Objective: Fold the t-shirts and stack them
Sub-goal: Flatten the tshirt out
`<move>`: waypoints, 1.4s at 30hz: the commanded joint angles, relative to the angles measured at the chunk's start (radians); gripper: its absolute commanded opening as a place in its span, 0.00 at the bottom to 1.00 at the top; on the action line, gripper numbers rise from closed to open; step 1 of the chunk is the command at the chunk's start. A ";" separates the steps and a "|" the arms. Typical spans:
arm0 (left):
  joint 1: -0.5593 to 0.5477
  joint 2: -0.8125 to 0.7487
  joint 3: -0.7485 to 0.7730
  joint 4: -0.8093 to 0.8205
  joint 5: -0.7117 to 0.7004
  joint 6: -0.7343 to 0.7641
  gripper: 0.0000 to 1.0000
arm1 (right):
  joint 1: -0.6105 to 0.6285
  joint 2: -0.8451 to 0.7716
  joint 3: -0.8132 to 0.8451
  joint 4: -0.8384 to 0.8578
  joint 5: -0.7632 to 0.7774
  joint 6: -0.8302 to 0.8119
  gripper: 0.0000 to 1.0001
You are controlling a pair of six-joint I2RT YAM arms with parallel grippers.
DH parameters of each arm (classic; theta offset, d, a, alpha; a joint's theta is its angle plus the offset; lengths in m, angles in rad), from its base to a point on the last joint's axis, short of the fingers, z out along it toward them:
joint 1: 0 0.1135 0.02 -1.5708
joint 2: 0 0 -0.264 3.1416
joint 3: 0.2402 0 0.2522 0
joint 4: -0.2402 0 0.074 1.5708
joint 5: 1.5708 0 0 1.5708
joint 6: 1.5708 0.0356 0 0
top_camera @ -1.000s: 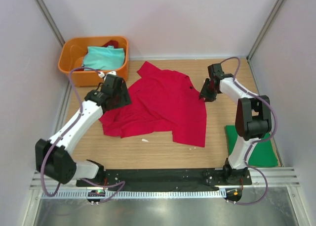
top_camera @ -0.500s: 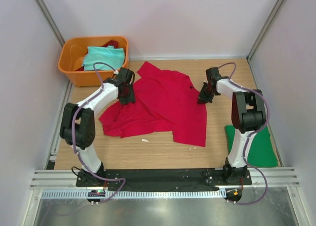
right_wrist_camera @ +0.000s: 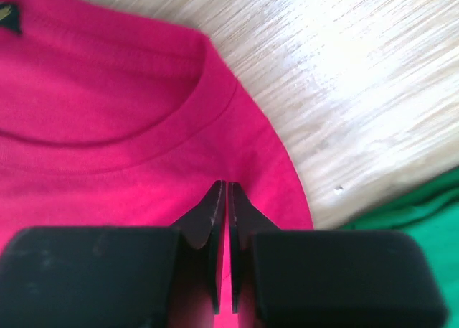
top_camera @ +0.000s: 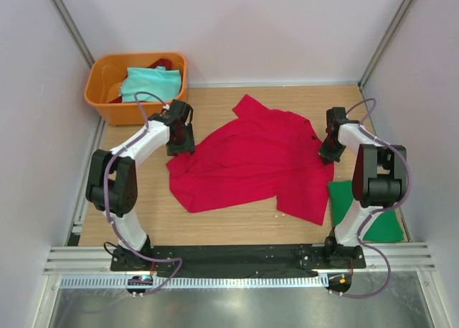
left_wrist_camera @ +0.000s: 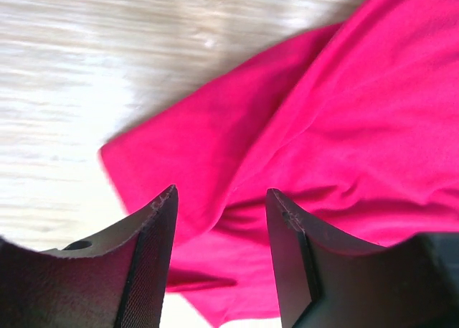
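Observation:
A red t-shirt (top_camera: 258, 163) lies spread and wrinkled across the middle of the wooden table. My right gripper (top_camera: 328, 152) is at the shirt's right edge, by the collar. In the right wrist view the right gripper (right_wrist_camera: 224, 188) is shut on a thin fold of the red t-shirt (right_wrist_camera: 107, 113) just below the collar band. My left gripper (top_camera: 181, 143) is over the shirt's left edge. In the left wrist view the left gripper (left_wrist_camera: 219, 195) is open and empty, just above the red t-shirt (left_wrist_camera: 344, 127).
An orange basket (top_camera: 97, 91) at the back left holds a teal shirt (top_camera: 147, 82) and a dark red one. A folded green shirt (top_camera: 366, 213) lies at the right, beside the right arm; its edge shows in the right wrist view (right_wrist_camera: 423, 199).
The red t-shirt has slid to the right across the table, with the right gripper moving right and nearer while holding it. The left gripper stayed near the shirt's left edge.

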 commanded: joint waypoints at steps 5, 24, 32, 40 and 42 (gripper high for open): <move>-0.002 -0.087 -0.041 -0.024 0.014 0.065 0.55 | 0.058 -0.108 0.172 -0.016 -0.083 -0.135 0.31; -0.002 0.052 -0.017 -0.039 0.059 0.119 0.47 | 0.248 0.283 0.547 0.354 -0.382 0.029 0.37; -0.002 0.077 -0.023 -0.015 0.090 0.102 0.39 | 0.280 0.526 0.763 0.506 -0.338 -0.015 0.47; -0.002 0.109 -0.053 0.016 0.080 0.096 0.31 | 0.311 0.785 1.173 0.397 -0.267 -0.140 0.58; -0.002 0.111 -0.055 0.024 0.073 0.090 0.29 | 0.312 0.814 1.199 0.397 -0.256 -0.182 0.61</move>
